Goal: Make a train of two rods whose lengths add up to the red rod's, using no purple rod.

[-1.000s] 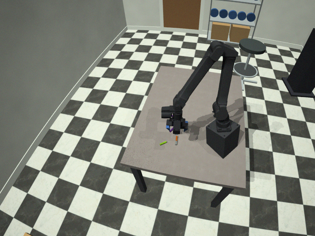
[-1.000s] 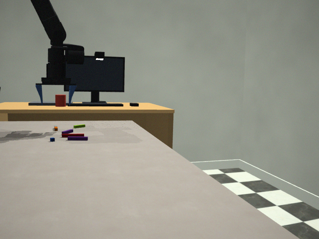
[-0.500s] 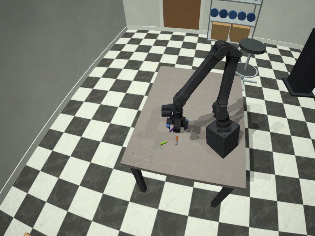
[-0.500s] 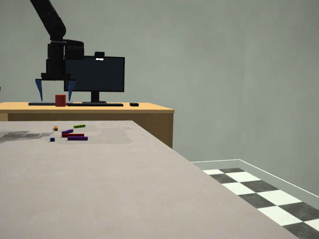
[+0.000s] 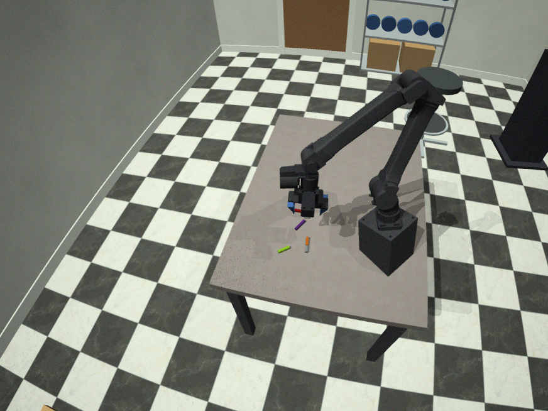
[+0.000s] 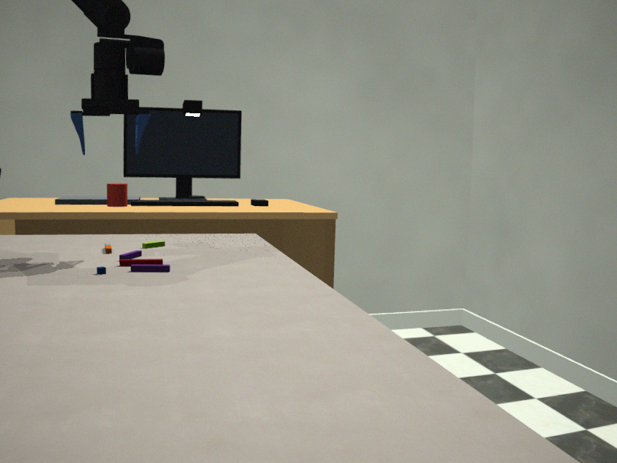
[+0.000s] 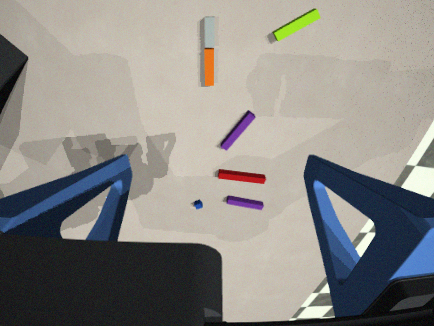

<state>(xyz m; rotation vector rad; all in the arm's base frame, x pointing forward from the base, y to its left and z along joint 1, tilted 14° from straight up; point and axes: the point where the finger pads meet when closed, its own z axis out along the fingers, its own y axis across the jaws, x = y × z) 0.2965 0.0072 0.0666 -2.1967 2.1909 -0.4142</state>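
Checkered flooring surrounds a grey table [image 5: 354, 291] on which six small rods and a small blue cube are scattered near the middle, toward the left edge as seen from above. The gripper [image 7: 216, 212] is raised well above them with its blue fingers spread fully apart and nothing held.

Counted in the wrist view: one red rod [image 7: 241, 176], two purple rods [image 7: 237, 130] [image 7: 244, 202], one blue cube [image 7: 197, 203], one lime rod [image 7: 296, 25], one orange rod [image 7: 209, 66] and one grey rod [image 7: 209, 31].

The orange and grey rods are laid end to end in one line, apparently touching; four and three make seven, so the train is judged to be complete. It lies ahead of the gripper, farther from it than the red rod, with its long axis running away from the camera. The nearer purple rod, set at a slant, is apart from the orange end, and the lime rod is well apart to the side. The red rod, the second purple rod and the blue cube lie almost directly below the open fingers.
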